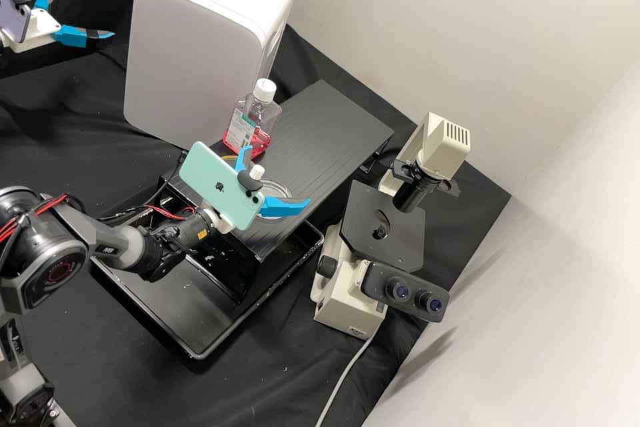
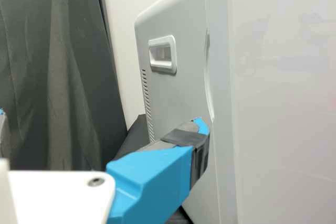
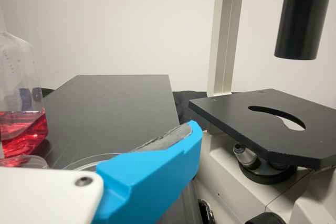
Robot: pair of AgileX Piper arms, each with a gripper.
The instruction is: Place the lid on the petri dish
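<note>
Bench [image 1: 80, 127]: black and cloth-draped, against a pale wall. You have the following on it.

- White cabinet [image 1: 200, 47], at the back left.
- Black raised platform [image 1: 333, 127], standing in a shallow black tray [image 1: 193, 330] to the right of the cabinet.
- Flask of red liquid [image 1: 250, 121], white cap, upright on the platform's left edge beside the cabinet.
- Microscope [image 1: 380, 247], right of the platform, with its stage close to the platform edge.
- Petri dish [image 1: 281, 188]: clear and round, flat on the platform near its front edge, close in front of the flask. You cannot tell the lid from the dish.
- Right gripper [image 1: 280, 173]: your fingers are spread wide and hold nothing. The dish lies between them in the high view, and the nearer finger crosses its rim. Contact cannot be judged. In the right wrist view the dish rim [image 3: 86, 162] sits just beside the blue finger [image 3: 157, 174].
- Left gripper [image 1: 87, 10]: far back left beside the cabinet, with fingers splayed and nothing in them, well apart from the dish.
</note>
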